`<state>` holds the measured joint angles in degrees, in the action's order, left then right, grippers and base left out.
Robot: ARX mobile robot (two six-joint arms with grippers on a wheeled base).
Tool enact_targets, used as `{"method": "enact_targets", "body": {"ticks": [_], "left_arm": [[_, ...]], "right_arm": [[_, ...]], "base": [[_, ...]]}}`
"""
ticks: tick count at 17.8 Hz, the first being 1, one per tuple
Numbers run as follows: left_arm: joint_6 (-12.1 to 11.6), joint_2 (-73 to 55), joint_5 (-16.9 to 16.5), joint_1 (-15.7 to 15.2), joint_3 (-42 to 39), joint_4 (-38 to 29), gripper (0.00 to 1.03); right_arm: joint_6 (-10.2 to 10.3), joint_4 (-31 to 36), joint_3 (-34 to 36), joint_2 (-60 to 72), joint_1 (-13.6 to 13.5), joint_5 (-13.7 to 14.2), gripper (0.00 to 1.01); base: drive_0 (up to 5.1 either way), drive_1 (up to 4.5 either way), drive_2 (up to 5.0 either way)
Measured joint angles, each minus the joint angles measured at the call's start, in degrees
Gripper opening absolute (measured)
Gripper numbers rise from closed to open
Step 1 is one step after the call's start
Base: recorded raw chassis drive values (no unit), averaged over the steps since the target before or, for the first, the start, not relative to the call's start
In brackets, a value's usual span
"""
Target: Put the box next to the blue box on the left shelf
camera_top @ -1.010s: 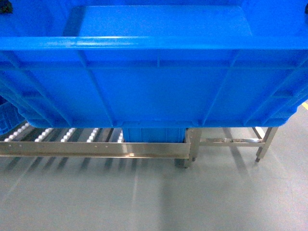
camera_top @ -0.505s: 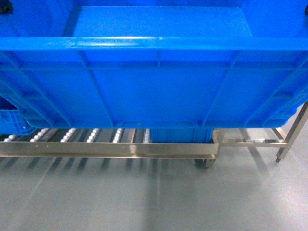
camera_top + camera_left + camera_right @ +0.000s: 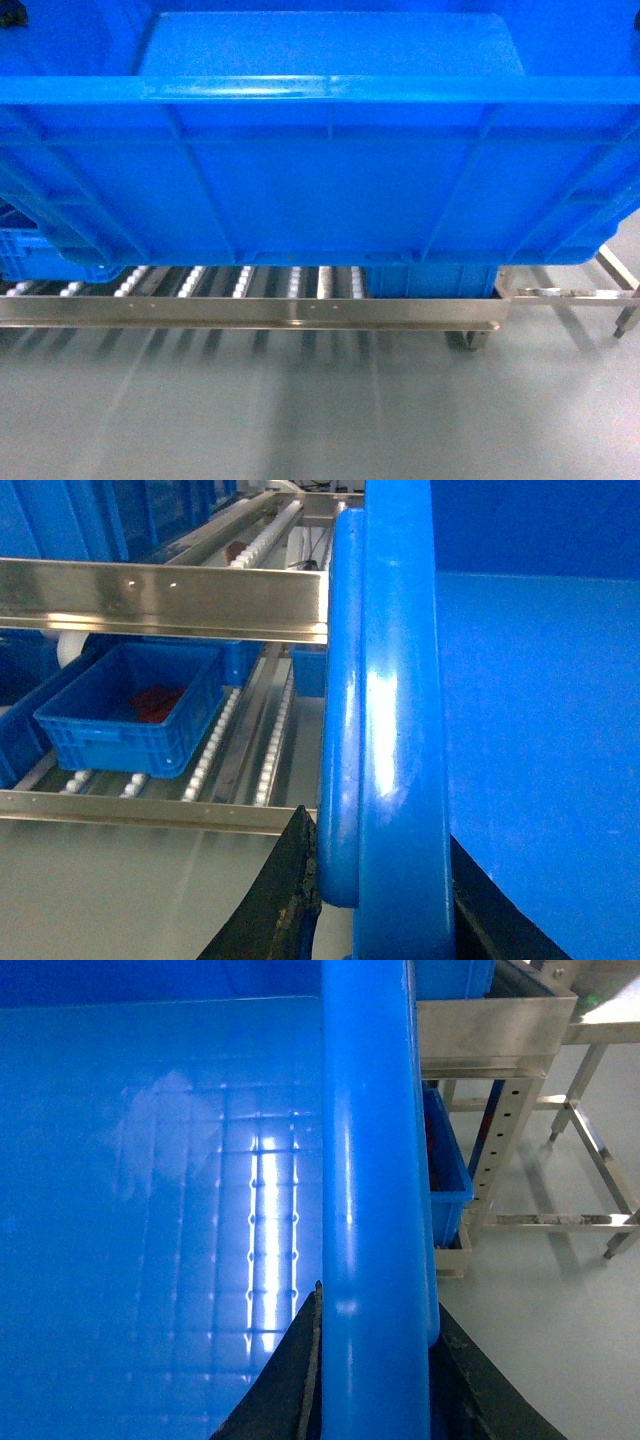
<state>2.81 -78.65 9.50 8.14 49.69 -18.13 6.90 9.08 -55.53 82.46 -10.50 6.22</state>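
The box (image 3: pixel 320 150), a large bright blue ribbed crate, fills the upper head view and hangs above the floor in front of the left shelf (image 3: pixel 250 310). My left gripper (image 3: pixel 385 905) is shut on the crate's left rim (image 3: pixel 390 710), one black finger (image 3: pixel 285 900) outside the wall and one inside. My right gripper (image 3: pixel 375 1370) is shut on the right rim (image 3: pixel 370 1160) in the same way. A smaller blue box (image 3: pixel 130 715) with something red inside sits on the shelf's white rollers. In the head view this blue box (image 3: pixel 35 255) peeks out at the left under the crate.
A second small blue bin (image 3: pixel 430 280) sits at the rack's right end, and this bin (image 3: pixel 445 1160) also shows in the right wrist view. A steel frame table (image 3: pixel 560 1110) stands to the right. An upper rack rail (image 3: pixel 160 600) crosses above the rollers. Grey floor (image 3: pixel 320 410) lies in front.
The rack has slid to the right in the head view, and more of the blue box at the left now shows. The crate stays held in the same place in the frame.
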Motion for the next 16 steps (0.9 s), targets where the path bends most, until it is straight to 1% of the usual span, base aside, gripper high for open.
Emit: {"method": "enact_targets", "body": {"ticks": [16], "left_arm": [[0.0,0.0,0.02,0.02,0.0,-0.07,0.2]], "right_arm": [[-0.04,0.04,0.0,0.0,0.0,0.0,0.2]], "base": [[-5.0,2.44,2.4]]}}
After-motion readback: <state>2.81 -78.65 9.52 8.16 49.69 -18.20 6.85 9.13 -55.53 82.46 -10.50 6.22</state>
